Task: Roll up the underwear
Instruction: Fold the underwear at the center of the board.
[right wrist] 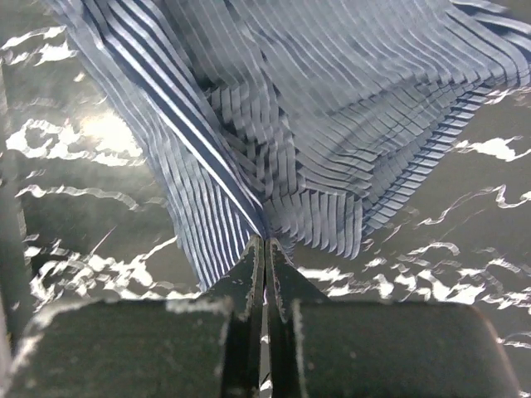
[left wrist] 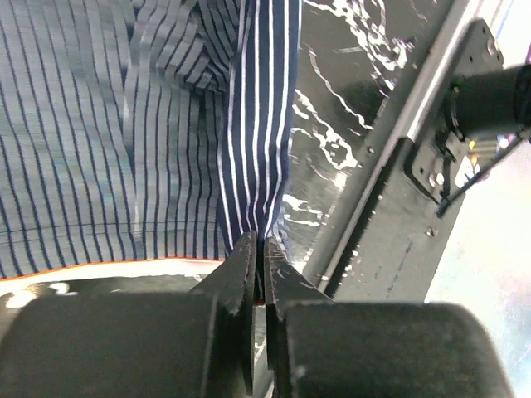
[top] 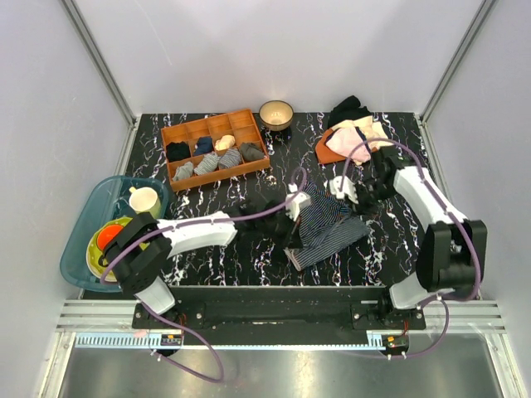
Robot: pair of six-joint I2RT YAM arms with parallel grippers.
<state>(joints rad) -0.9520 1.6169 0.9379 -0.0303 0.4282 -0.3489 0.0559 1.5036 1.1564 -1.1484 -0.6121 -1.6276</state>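
A black table (top: pixel 390 240) veined with white is shown. Set on it are 1 wooden divided tray (top: pixel 222 172) at the back left, 1 bowl (top: pixel 275 113) just beside it, a heap of garments (top: pixel 353 133) at the back right, and the striped underwear (top: pixel 328 224) near the middle.

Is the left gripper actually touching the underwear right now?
Touching. The left wrist view shows the left gripper shut on a fold of the underwear, with the striped cloth running straight down into its closed tips.
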